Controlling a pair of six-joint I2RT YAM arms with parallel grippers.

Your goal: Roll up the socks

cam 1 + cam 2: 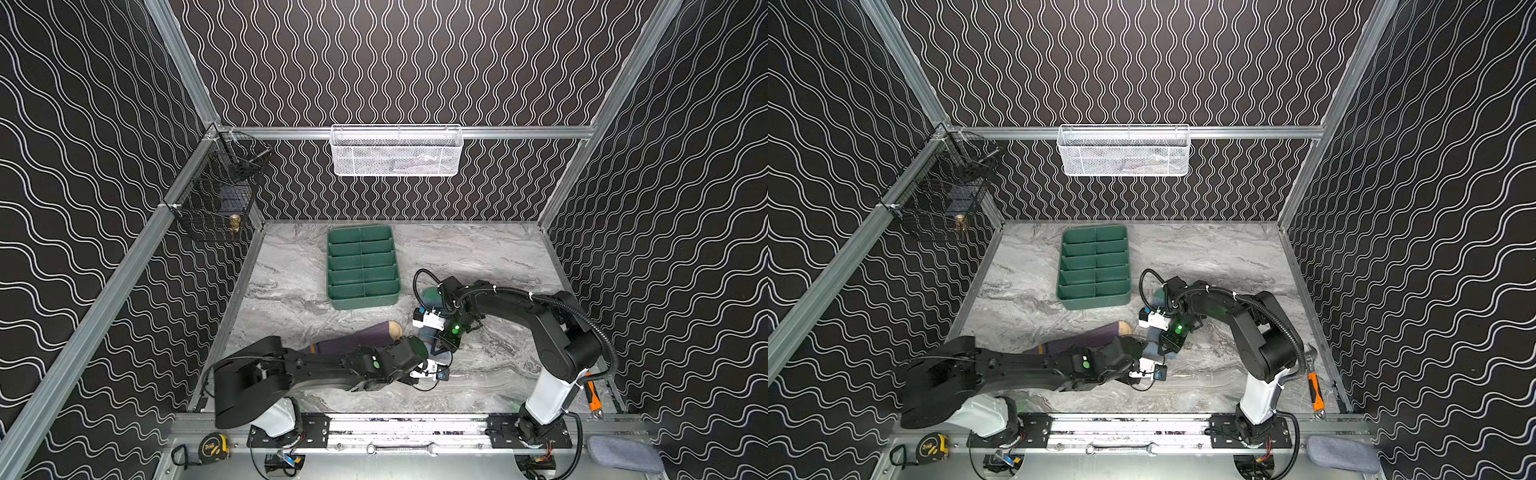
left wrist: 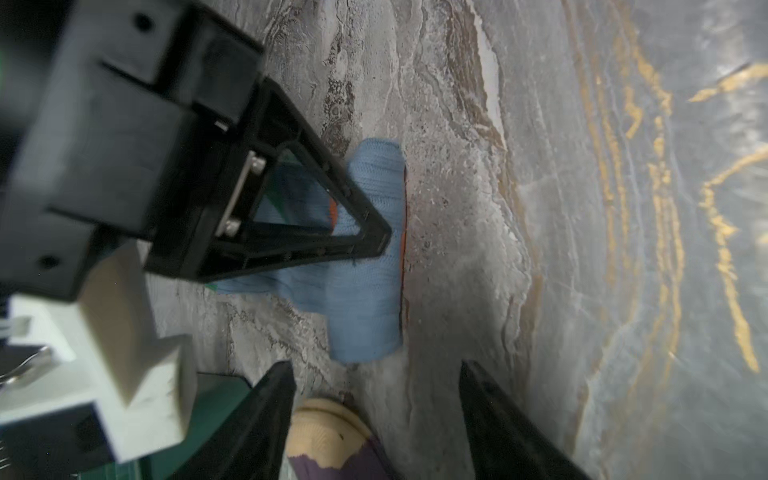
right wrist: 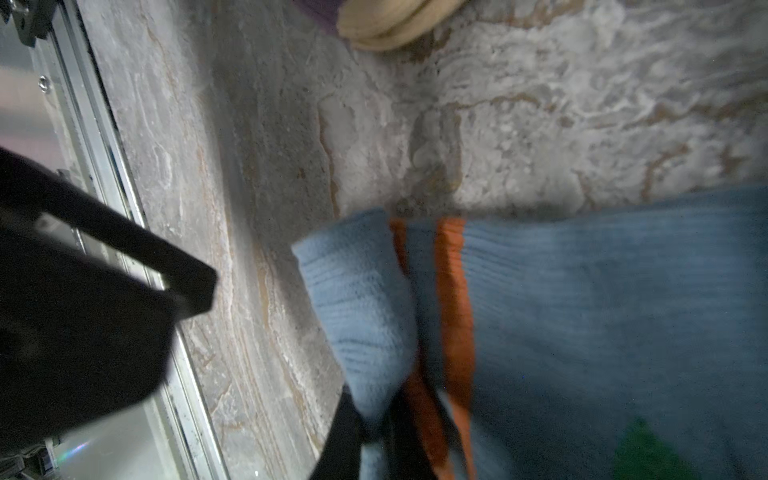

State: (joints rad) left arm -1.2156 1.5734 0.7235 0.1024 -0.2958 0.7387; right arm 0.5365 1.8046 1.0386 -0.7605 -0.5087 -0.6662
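Two socks flat on table point(image 1: 478, 257) | right gripper point(image 3: 370, 432) clamped on blue sock point(image 3: 582, 311) cuff fold (orange stripes beside the pinch) | left gripper point(image 2: 376, 365) jaws apart, empty, near cuff | advice: roll tight and even toward toe, left pins fabric | axis: blue cuff at front, toe toward green tray point(image 1: 363, 266); purple sock point(image 1: 353, 338) diagonal, tan toe toward blue
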